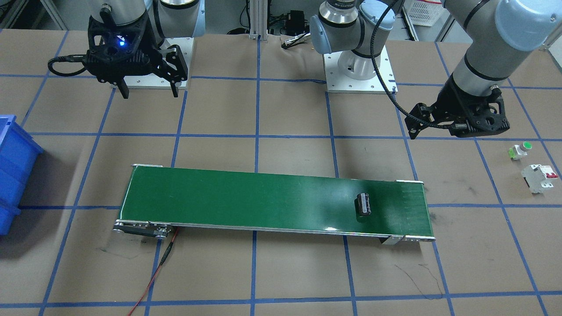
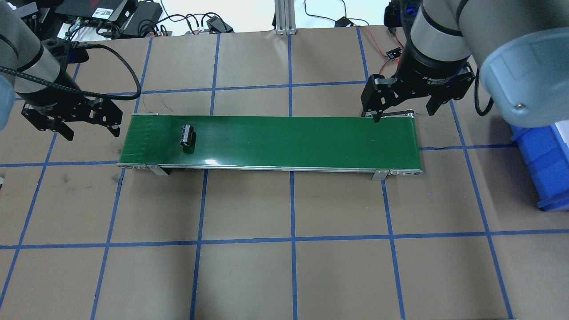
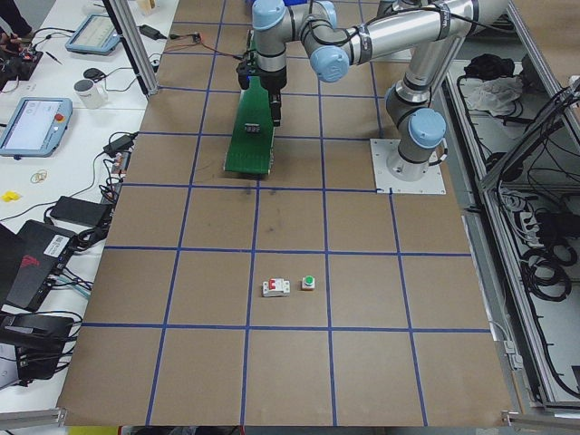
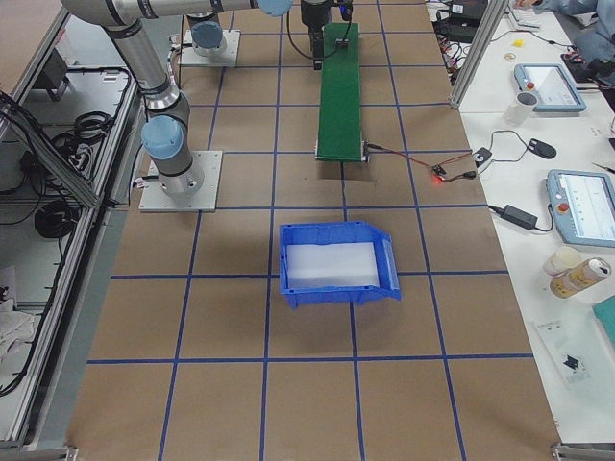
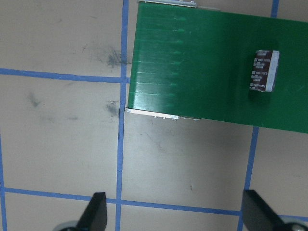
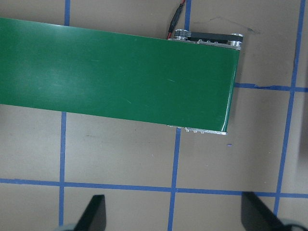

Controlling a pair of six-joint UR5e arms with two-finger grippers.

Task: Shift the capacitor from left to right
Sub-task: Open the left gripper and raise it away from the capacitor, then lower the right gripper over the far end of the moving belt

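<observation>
- Green conveyor belt [image 1: 263, 197] up front: the capacitor [image 1: 363, 204] lies on its side near the belt's left end.
- Behind it, the left gripper [image 2: 92, 132] hovers off that end, jaws spread, empty.
- And the right gripper [image 1: 149, 93] hangs by the opposite end, released too.

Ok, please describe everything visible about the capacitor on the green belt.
The capacitor is a small stubby cylinder, dark brown-black, with a pale grey stripe and small print on its side. It lies on its side, its axis across the green conveyor belt, near the belt's end on the robot's left. Only the belt touches it. The left gripper hangs open beside that end, apart from it.
</observation>
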